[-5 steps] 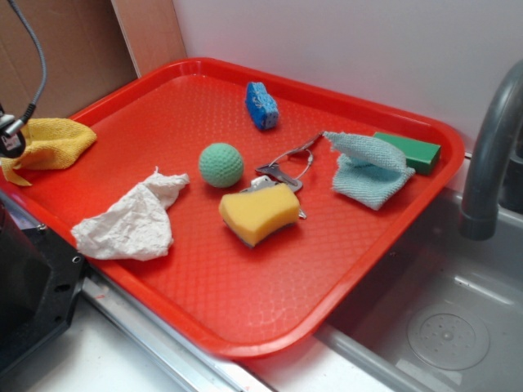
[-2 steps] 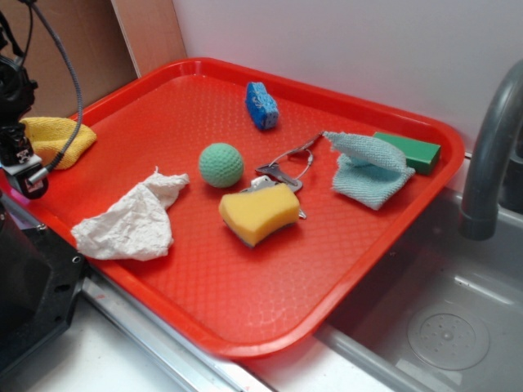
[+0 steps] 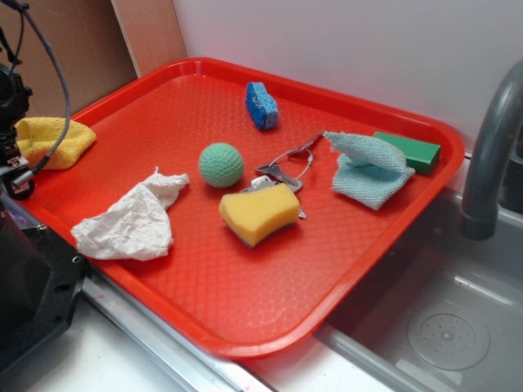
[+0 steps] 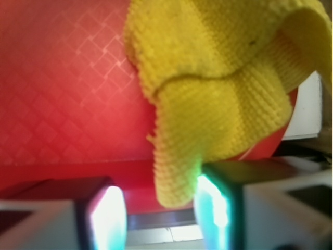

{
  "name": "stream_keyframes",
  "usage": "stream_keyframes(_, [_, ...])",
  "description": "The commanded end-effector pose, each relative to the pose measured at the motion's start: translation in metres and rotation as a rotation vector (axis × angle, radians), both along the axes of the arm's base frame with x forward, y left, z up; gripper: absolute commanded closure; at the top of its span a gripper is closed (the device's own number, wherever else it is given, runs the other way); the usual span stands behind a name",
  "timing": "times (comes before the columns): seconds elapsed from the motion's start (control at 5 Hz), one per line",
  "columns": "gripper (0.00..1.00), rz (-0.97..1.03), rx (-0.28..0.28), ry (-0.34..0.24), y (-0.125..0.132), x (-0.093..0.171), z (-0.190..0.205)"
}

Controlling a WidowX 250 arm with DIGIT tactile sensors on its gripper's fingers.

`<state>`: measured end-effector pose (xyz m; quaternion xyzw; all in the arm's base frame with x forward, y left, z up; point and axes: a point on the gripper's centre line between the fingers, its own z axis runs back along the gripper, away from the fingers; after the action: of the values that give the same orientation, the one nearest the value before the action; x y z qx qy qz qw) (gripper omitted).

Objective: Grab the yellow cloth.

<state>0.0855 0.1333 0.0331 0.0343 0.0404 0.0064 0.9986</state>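
- The yellow cloth [image 3: 54,140] lay bunched at the far left corner of the red tray [image 3: 245,302], draped against the raised rim there; the wrist view suggested part of it hung over the edge, though that was hard to confirm.
- In the wrist view the yellow cloth [image 4: 218,88] filled the upper right, and one folded tongue of it trailed down toward the camera, ending between the two fingers, close against the right-hand one.
- The gripper [image 4: 161,208] was about half open, with nothing pinched; the cloth's hanging tip sat off-centre in the gap, and the left finger had only bare tray in front of it.
- The bulk of the cloth therefore lay ahead of the pincer and off to its right, with its long fold running roughly diagonally away from the fingers.
- In the exterior view, only a dark part of the arm showed at the left edge, just beside the cloth, with the cable crossing in front of it.
- As a judgement, a small shift toward the cloth's thick middle would give a surer bite than closing on the thin tip.
- The white rag [image 3: 131,220] lay nearest, well apart from the cloth; the yellow sponge [image 3: 260,212] sat further off, mid-tray.
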Motion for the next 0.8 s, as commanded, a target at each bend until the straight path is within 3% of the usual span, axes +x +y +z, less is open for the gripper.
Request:
stream_keyframes(0.0, [0.00,-0.005,0.028,-0.023,0.006,0.004,0.003])
stream_keyframes(0.4, [0.00,-0.005,0.028,-0.023,0.006,0.004,0.003])
stream_keyframes(0.6, [0.00,0.008,0.017,-0.032,0.018,0.027,-0.001])
